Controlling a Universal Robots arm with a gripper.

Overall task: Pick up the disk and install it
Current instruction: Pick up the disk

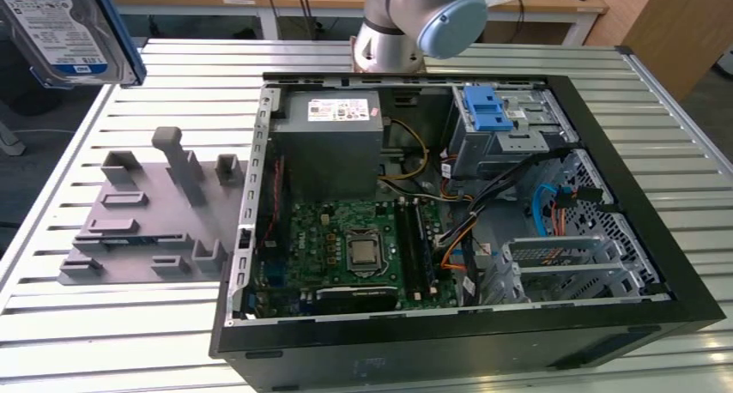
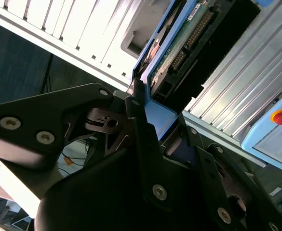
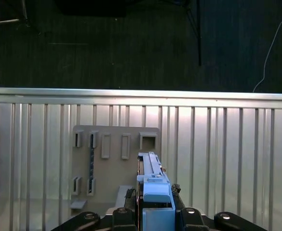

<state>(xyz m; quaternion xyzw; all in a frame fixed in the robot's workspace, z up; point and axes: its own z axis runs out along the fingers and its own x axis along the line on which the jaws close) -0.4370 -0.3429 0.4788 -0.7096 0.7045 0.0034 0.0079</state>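
The disk (image 1: pixel 63 28), silver-grey with a white-and-blue label and blue rail frame, hangs high at the exterior view's upper left, lifted well above the table. In the first wrist view my gripper (image 3: pixel 153 192) is shut on the disk (image 3: pixel 153 185), which stands edge-on between the black fingers (image 3: pixel 127 195), above the grey holder plate (image 3: pixel 114 163). The second wrist view shows the disk's green circuit board and blue frame (image 2: pixel 179 48) clamped in the gripper (image 2: pixel 153 115).
An open computer case (image 1: pixel 641 238) lies on the slatted metal table (image 1: pixel 115 341), with a drive cage and blue latch (image 1: pixel 487 110) at its far end. The grey holder plate (image 1: pixel 149 213) sits beside the case. A pendant with a red button (image 2: pixel 278 117) lies nearby.
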